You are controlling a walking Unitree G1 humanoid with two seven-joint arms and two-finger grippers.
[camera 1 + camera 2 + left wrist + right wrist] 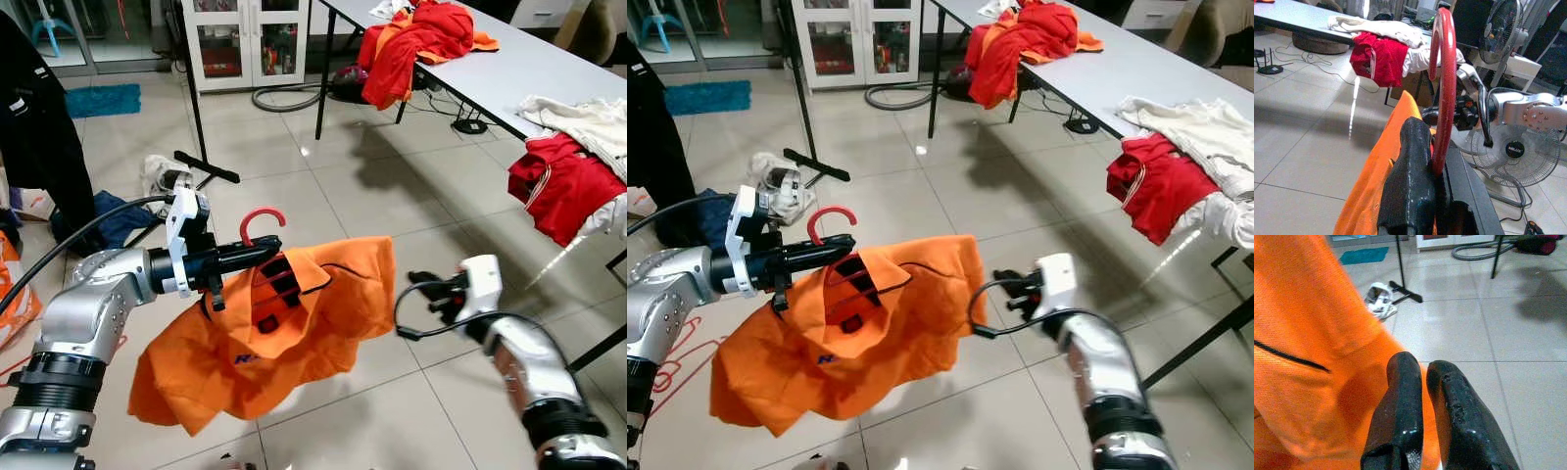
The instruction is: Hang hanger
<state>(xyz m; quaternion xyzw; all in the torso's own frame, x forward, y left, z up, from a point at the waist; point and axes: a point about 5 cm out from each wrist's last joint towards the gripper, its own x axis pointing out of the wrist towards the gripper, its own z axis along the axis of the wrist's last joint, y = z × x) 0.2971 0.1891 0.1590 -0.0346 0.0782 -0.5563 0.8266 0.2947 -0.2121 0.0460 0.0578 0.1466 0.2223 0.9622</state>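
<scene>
Left eye view, item list, placed relative to the red hanger (pixel 261 224):
- Red hanger: hook standing up and curling over, neck pinched at its base between the two black fingers of the left gripper (pixel 263 254); held in the air above the tiled floor (pixel 372 186), no rail or rod identifiable within reach
- Orange shirt (pixel 279 328): draped on the hanger, collar just below the hook, body hanging down and out to both sides
- Left gripper: clamped on the hanger neck, fingers lying roughly level and pointing toward the robot's right, crosswise to the upright hook; clearly the nearer arm, already carrying the load
- Right gripper (pixel 1420 411): fingers pressed together on nothing, tips just beside the shirt's edge on the side away from the left gripper, apart from the hanger itself
- White table (pixel 509 73): well beyond the hanger, toward the robot's right, carrying red and orange clothes (pixel 411 44)
- Black stand (pixel 201 147): on the floor behind the hanger; upper end cut off, so use as a rail cannot be judged
</scene>
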